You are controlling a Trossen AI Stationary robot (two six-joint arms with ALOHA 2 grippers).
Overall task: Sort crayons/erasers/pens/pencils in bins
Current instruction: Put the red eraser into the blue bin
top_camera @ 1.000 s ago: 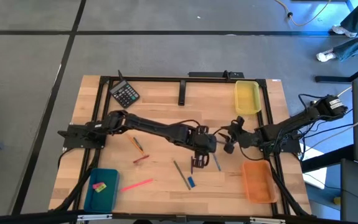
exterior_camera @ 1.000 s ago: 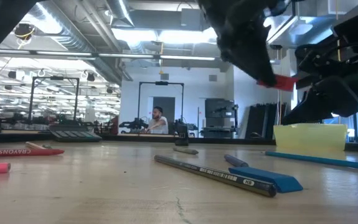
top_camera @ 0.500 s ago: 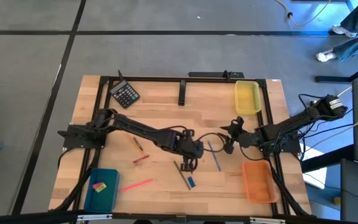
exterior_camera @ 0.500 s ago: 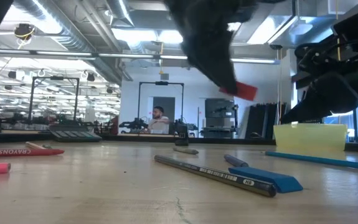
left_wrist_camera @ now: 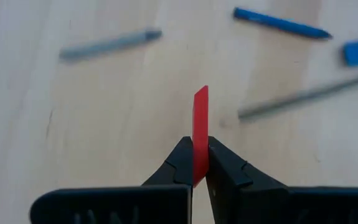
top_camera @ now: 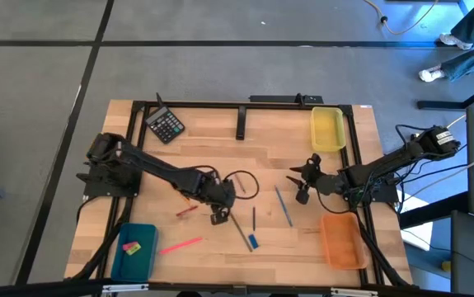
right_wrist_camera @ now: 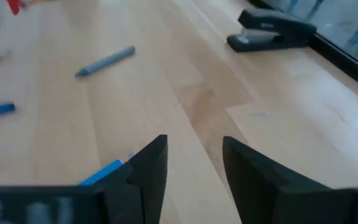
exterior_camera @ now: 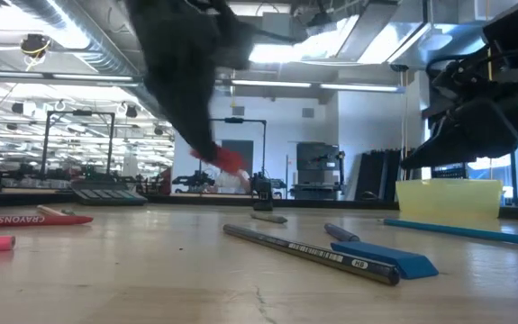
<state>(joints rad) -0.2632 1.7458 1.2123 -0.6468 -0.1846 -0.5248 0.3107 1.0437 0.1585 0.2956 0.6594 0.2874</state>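
Observation:
My left gripper [top_camera: 218, 216] hangs above the middle of the table, shut on a small red eraser [left_wrist_camera: 200, 118], which also shows in the low view [exterior_camera: 231, 162]. My right gripper [top_camera: 302, 186] waits open at the right, above bare wood [right_wrist_camera: 194, 162]. Around them lie a grey pencil [top_camera: 239, 231], a blue eraser [top_camera: 253, 242], long blue, orange [top_camera: 183, 191] and pink [top_camera: 180, 245] pens or pencils, and short blue and red crayons. The teal bin [top_camera: 147, 257] at the near left holds a yellow-green eraser [top_camera: 132, 247]. The yellow bin [top_camera: 327, 129] stands far right, the orange bin [top_camera: 341, 241] near right. My left gripper pinches the red eraser's two flat faces [left_wrist_camera: 199, 155] between its two fingers. The fingers slant down from above. The eraser's free end [left_wrist_camera: 200, 99] sticks out past the fingertips, and it is lifted clear of the table.
A black calculator [top_camera: 165, 125] lies at the far left and a black stapler [right_wrist_camera: 272, 31] at the far middle. A black frame [top_camera: 220, 105] runs round the table's edges. A person sits far off in the room behind [exterior_camera: 229, 175].
My left gripper has swung from the table's middle right toward its left, carrying the red eraser a little lower and rolling its wrist. The eraser stays clear of the table. A blue crayon that the arm covered now shows.

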